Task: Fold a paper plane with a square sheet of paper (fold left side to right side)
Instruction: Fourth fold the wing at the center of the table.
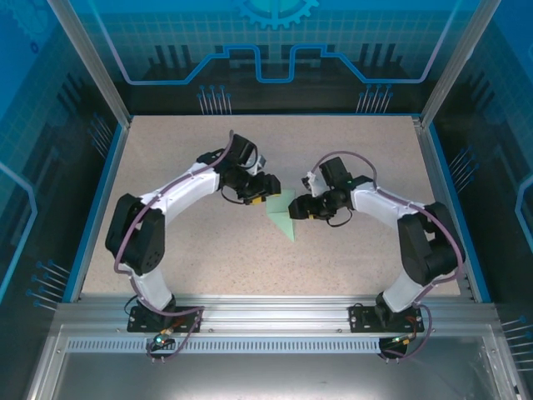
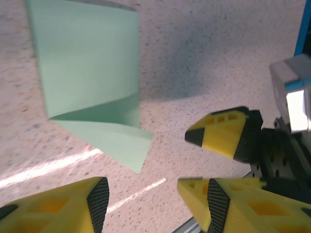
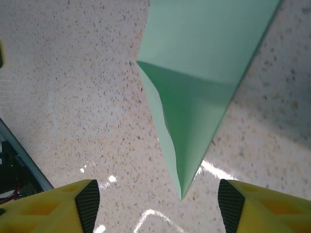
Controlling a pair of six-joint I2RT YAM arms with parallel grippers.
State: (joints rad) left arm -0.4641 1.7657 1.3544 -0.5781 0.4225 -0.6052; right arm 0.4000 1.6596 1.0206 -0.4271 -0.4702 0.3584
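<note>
Left pincer point(image 2: 146, 196) and right pincer point(image 3: 158, 201) both stand wide, empty. I see the folded paper sheet point(image 1: 283, 218) on the tabletop point(image 1: 208, 267) between them (light, limp, crease-prone); I would pinch a raised edge.

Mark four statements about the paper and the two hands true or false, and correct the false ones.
1. The sheet of paper lies on the table between the left hand and the right hand. True.
2. The left hand is clamped on the paper. False: it is open, with nothing between its fingers.
3. The paper is a flat, unfolded square. False: it is folded and tapers to a point.
4. The right hand is open. True.
</note>
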